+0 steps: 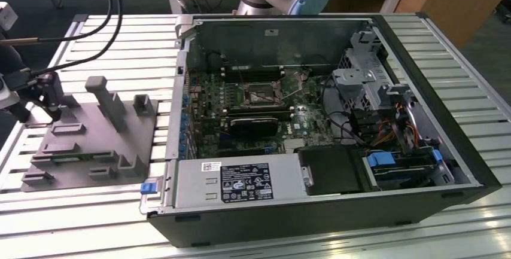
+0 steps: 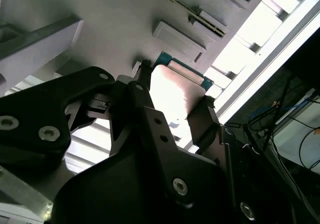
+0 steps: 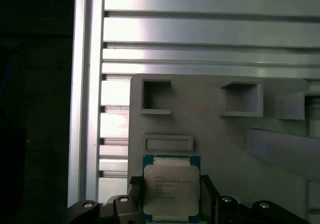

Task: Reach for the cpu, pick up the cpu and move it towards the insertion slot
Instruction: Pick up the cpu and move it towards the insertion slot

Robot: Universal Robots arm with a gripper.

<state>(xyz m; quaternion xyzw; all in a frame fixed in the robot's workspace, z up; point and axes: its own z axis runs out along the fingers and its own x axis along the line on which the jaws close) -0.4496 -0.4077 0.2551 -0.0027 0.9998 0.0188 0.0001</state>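
Silvery cpu [image 3: 171,186] is held in the air above the grey fixture's edge, the gripper [image 2: 175,86] with fingers [image 3: 136,196] seemingly clamped on its two edges: pick-up in hand; further lifting calls for a straight, level rise, the insertion slot [image 1: 259,96] being well apart

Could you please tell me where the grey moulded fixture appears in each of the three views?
Exterior view: the grey fixture lies on the slatted table at the exterior view's left, beside the computer case.
Second wrist view: grey fixture, pale, behind the cpu.
First wrist view: grey fixture, pocketed, behind the cpu.
Shared landmark: the slatted table's metal slats.
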